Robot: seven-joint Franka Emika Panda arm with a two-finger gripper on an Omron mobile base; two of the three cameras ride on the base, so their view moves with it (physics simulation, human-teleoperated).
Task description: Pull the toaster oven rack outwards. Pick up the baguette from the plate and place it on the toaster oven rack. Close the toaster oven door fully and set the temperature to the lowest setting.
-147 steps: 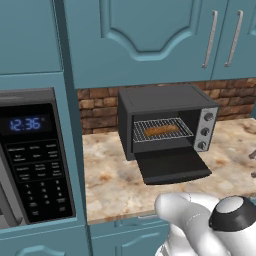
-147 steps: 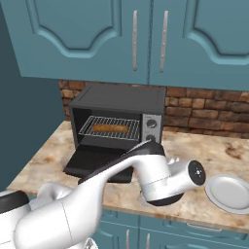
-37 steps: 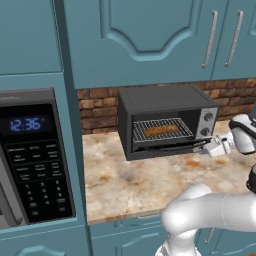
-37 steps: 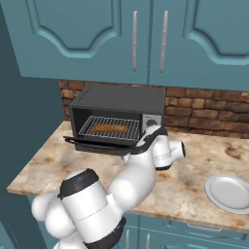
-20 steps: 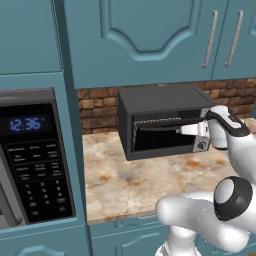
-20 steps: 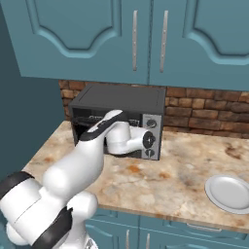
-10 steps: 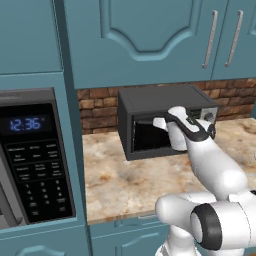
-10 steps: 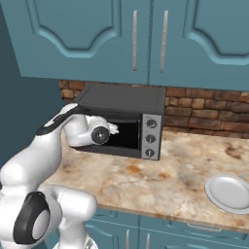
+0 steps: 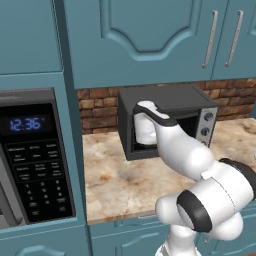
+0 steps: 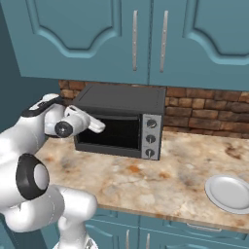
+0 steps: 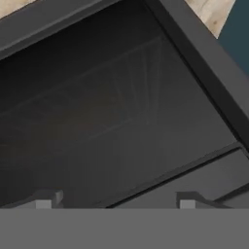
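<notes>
1. Toaster oven (image 10: pixel 121 121), a dark grey box with a silver knob panel, sits at the back of the marble counter (image 10: pixel 160 185) against the brick wall, under teal cupboards.
2. Its door (image 10: pixel 109 132) stands up against the front, shut or very nearly so; through the dark glass the hand view shows faint lines of the rack (image 11: pixel 121 97), and the baguette cannot be made out behind it.
3. Pressed close to the door's left end, the gripper (image 11: pixel 116 199) holds nothing; its two dark tips stand well apart in the hand view, with the glass right ahead of them.
4. By the look of it, the door-closing step is at its end: rack and bread seem to be inside, and the plate (image 10: pixel 232 192) lies bare on the near right of the counter.
5. What remains, on this reading, is the temperature. The next move calls for travelling right along the oven front to the three round knobs (image 10: pixel 149 138), picking the correct one and turning it to its lowest stop.
6. No knob markings can be read from here. The only legible writing is the blue clock, 12:36, on the black microwave (image 9: pixel 35 160) at far left.
</notes>
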